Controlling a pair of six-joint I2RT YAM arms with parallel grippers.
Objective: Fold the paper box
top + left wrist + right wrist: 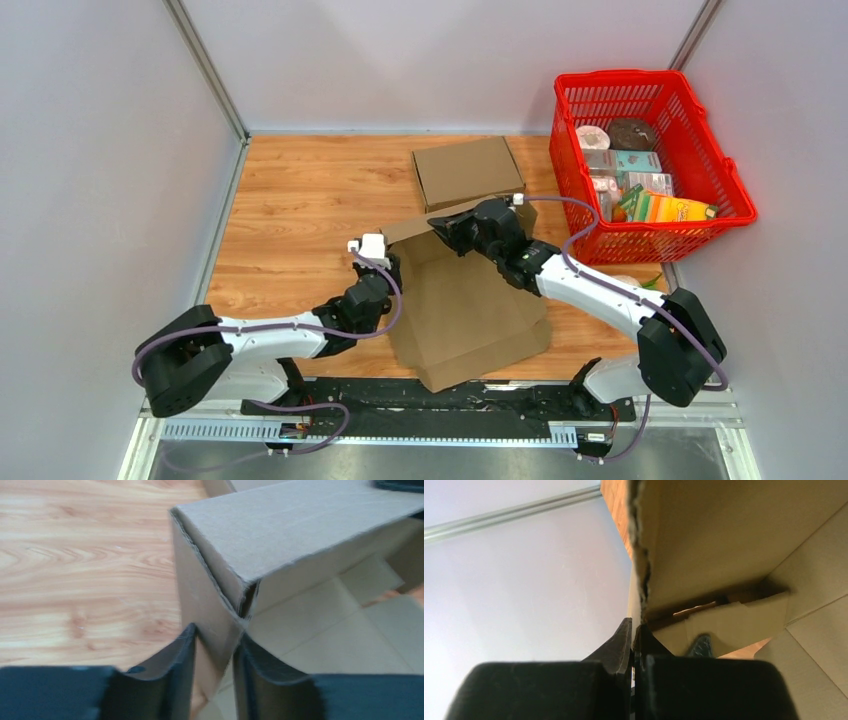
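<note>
On the paper box (470, 310) walls: right claw (634, 632) clamped, left claw (214, 641) spread astride.

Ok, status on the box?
Left fingers astride box corner, grip unclear. Right fingers shut on its rear edge. Box half up. Basket off right, clear.

Bright even light, soft blur up close
</note>
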